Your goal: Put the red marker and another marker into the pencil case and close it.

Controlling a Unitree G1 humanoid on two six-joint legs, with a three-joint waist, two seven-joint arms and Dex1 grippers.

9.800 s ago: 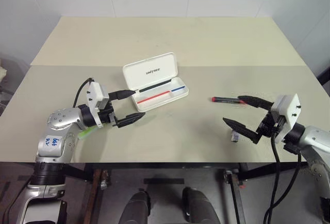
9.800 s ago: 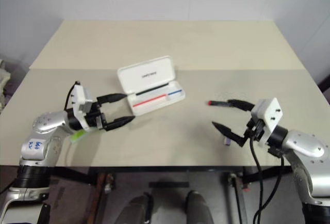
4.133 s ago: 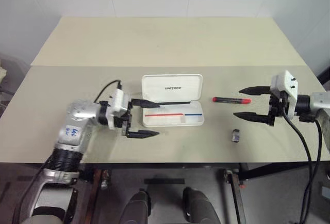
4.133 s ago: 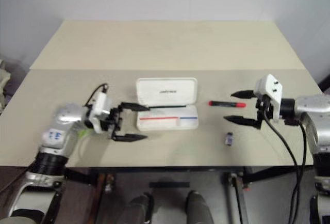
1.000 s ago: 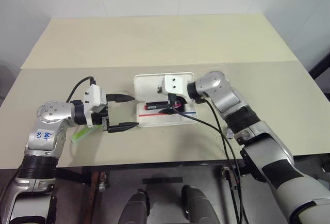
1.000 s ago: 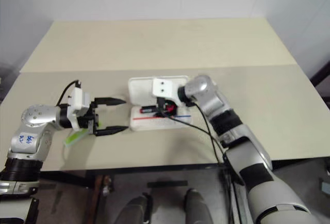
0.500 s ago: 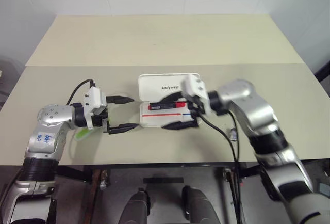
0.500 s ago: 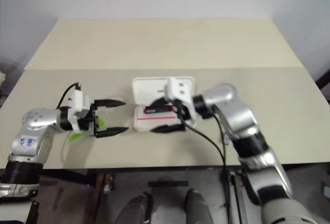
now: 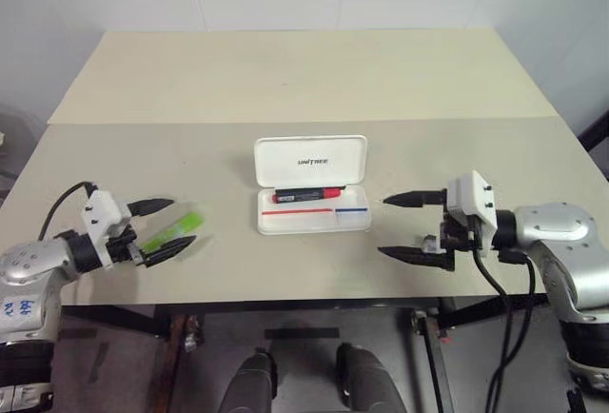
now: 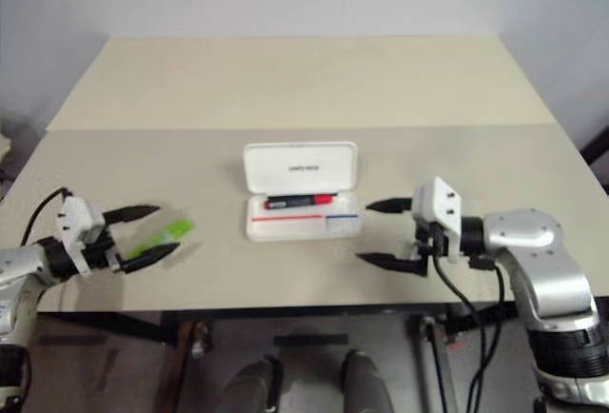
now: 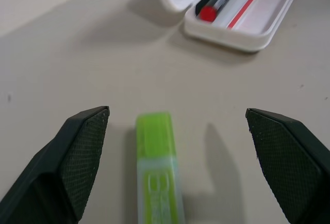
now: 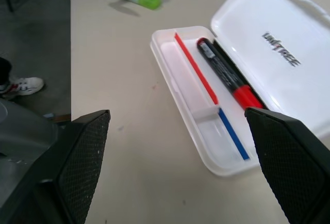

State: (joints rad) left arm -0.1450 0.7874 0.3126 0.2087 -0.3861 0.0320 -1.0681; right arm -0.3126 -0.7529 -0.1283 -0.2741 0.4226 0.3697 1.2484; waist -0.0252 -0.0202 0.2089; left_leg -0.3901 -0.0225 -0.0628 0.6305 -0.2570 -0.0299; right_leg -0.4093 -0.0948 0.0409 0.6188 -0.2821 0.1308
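1. Red marker is lying inside the pencil case now, along the back of the tray right under the hinge, red cap twd the table's right side. That half of the job looks done.
2. Pencil case is sitting mid-table, a bit nearer the front edge than the back, lid standing open w/ the dark lettering facing up. Not closed yet.
3. Green marker is lying flat on the table, well left of the case, nearer the front-left corner. Not in the case yet.
4. Left gripper is hovering at that green marker w/ fingers spread wide, one either side of it, nothing gripped. Wrist view is showing the marker lying betw the two pads, apart from both.
5. Right gripper is hanging over the table just right of the case, spread wide too, empty, tips pointing twd the case. A small dark object is sitting on the table just by its fingers; can't tell what it is.
6. Judging progress: roughly a third in. Left to do: pinch the green marker, carry it right to the tray, drop it in front of the red one, then fold the lid down.
7. Watch-out, my guess: the green one is flat and low, so the pinch needs to come right down to the tabletop or it'll slip.
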